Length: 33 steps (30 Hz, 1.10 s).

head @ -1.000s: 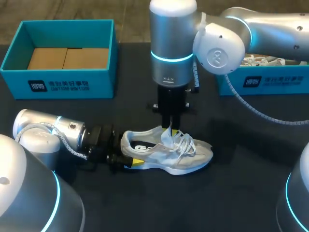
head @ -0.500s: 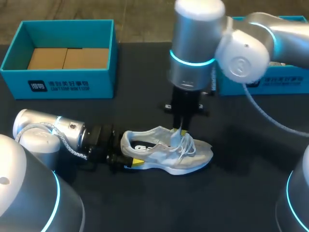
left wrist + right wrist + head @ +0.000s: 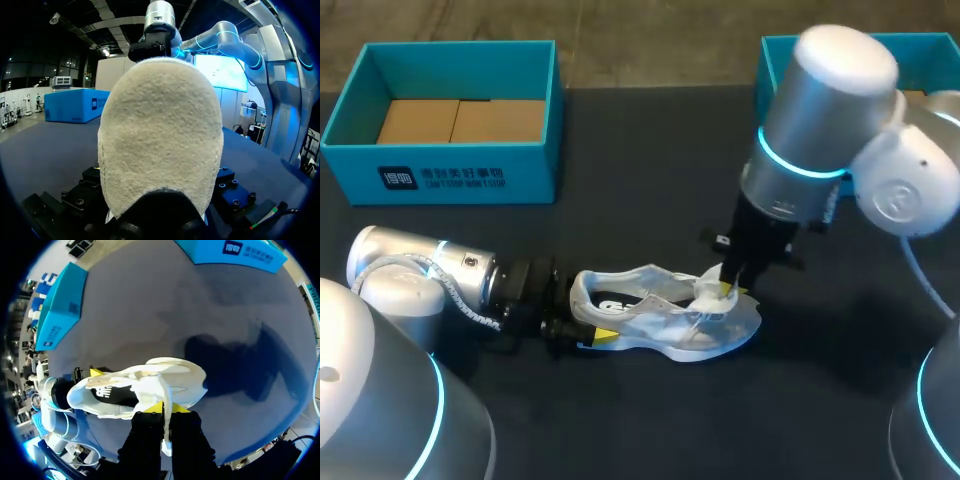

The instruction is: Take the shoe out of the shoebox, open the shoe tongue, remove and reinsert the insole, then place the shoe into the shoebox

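The shoe [image 3: 660,318], pale with white laces, stands on its sole near the middle of the desk [image 3: 640,200], heel toward the left arm [image 3: 430,280] and toe toward the right. Its tongue [image 3: 710,292] is drawn up and over toward the toe, held in the right pincer [image 3: 728,290]. That pincer comes almost straight down from the right arm [image 3: 820,130]. In the right wrist view the two fingers stand almost together, with the tongue [image 3: 162,390] nipped between the yellow tips of the right pincer [image 3: 164,410] and the rest of the shoe [image 3: 125,390] stretching away ahead of it. The left pincer [image 3: 582,328] lies low along the desk and is clamped on the heel, one yellow tip on each side of it. From the left wrist the rough cream heel of the shoe [image 3: 160,130] fills the middle of the view. The desk is a dark, matt surface. At its far left stands the left shoebox [image 3: 440,165], teal, open-topped, with a brown cardboard floor. At the far right corner only a rim and wall of the right shoebox [image 3: 772,48] show behind the right arm. Both boxes are well apart from the shoe, with a broad stretch of dark desk between. More dark surface runs from the shoe toward the near edge.
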Tool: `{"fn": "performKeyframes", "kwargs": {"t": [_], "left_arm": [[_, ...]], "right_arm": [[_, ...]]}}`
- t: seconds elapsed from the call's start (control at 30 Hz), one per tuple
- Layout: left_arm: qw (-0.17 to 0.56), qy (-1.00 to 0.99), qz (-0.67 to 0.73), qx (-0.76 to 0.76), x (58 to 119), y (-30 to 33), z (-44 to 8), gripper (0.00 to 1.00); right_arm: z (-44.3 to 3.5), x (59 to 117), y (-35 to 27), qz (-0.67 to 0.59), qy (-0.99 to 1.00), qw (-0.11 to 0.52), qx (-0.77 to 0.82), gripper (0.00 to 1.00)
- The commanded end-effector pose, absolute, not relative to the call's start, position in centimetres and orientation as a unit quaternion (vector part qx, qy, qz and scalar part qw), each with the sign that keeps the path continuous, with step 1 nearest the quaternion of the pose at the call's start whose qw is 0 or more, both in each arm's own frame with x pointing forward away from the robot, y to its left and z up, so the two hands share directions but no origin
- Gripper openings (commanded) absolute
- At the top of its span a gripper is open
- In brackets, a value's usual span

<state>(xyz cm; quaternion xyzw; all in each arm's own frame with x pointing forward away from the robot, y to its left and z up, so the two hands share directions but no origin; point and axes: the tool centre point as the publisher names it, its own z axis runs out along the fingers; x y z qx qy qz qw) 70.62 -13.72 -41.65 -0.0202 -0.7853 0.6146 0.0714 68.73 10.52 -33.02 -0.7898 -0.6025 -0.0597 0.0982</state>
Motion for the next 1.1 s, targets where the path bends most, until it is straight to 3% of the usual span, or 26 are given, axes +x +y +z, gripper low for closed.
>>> {"fn": "performKeyframes", "kwargs": {"t": [0.03,0.47,0.57,0.7,0.77,0.93,1.1], "left_arm": [[0.072,-0.786,0.614,-0.020,70.6,-13.7,-41.9,0.00],[0.072,-0.786,0.614,-0.020,70.6,-13.7,-41.9,0.00],[0.072,-0.786,0.614,-0.020,70.6,-13.7,-41.9,0.00],[0.072,-0.786,0.614,-0.020,70.6,-13.7,-41.9,0.00],[0.072,-0.786,0.614,-0.020,70.6,-13.7,-41.9,0.00],[0.072,-0.786,0.614,-0.020,70.6,-13.7,-41.9,0.00],[0.072,-0.786,0.614,-0.020,70.6,-13.7,-41.9,0.00]], "right_arm": [[-34.0,68.5,9.2,-0.167,-0.585,0.181,-0.773,0.00],[-35.6,67.9,7.5,-0.208,-0.573,0.210,-0.764,0.01],[-35.8,67.7,7.3,-0.220,-0.578,0.218,-0.755,0.16],[-35.5,67.4,7.1,-0.220,-0.576,0.222,-0.755,0.30],[-34.9,67.3,7.0,-0.223,-0.578,0.216,-0.755,0.44],[-32.3,67.2,7.1,-0.213,-0.592,0.190,-0.753,0.58],[-29.5,67.2,7.3,-0.196,-0.607,0.164,-0.753,0.60]]}}
